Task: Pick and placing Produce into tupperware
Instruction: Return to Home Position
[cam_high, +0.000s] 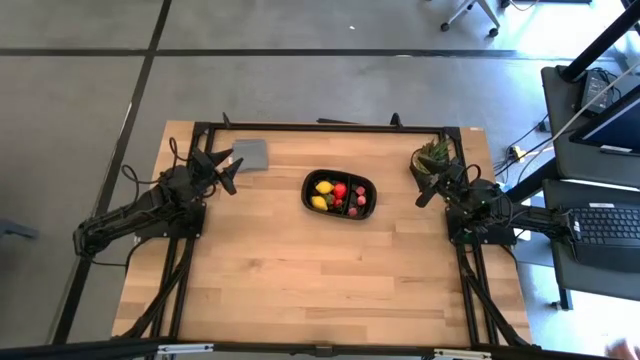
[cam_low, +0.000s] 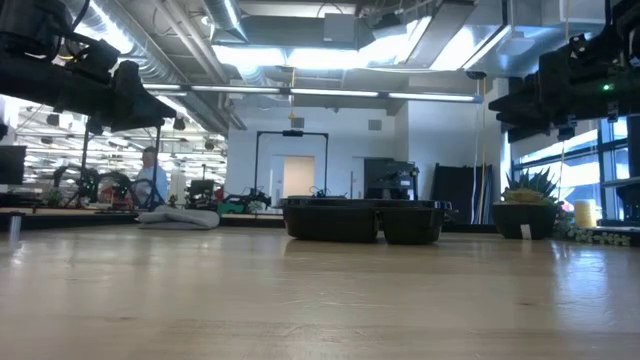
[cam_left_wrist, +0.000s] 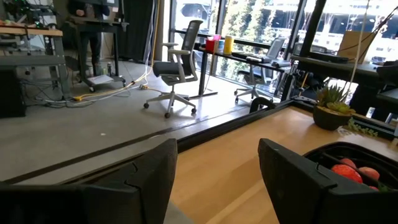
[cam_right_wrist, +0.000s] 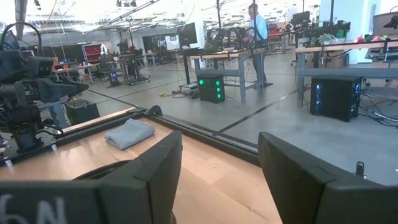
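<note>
The black tray (cam_high: 341, 195) sits at the table's middle, toward the far edge, with the toy produce (cam_high: 336, 193) inside: yellow, red and dark pieces. It also shows in the low view as a dark tray (cam_low: 362, 220), and its rim with red pieces (cam_left_wrist: 348, 171) shows in the left wrist view. My left gripper (cam_high: 229, 172) hangs open above the table, left of the tray, beside the grey piece. My right gripper (cam_high: 428, 190) hangs open above the table, right of the tray, by the plant. Neither touches anything.
A flat grey piece (cam_high: 251, 154) lies near the table's far left corner. A potted plant (cam_high: 432, 158) stands near the far right corner. The table's near half (cam_high: 320, 280) is bare wood. A person (cam_right_wrist: 256, 31) stands in the room beyond.
</note>
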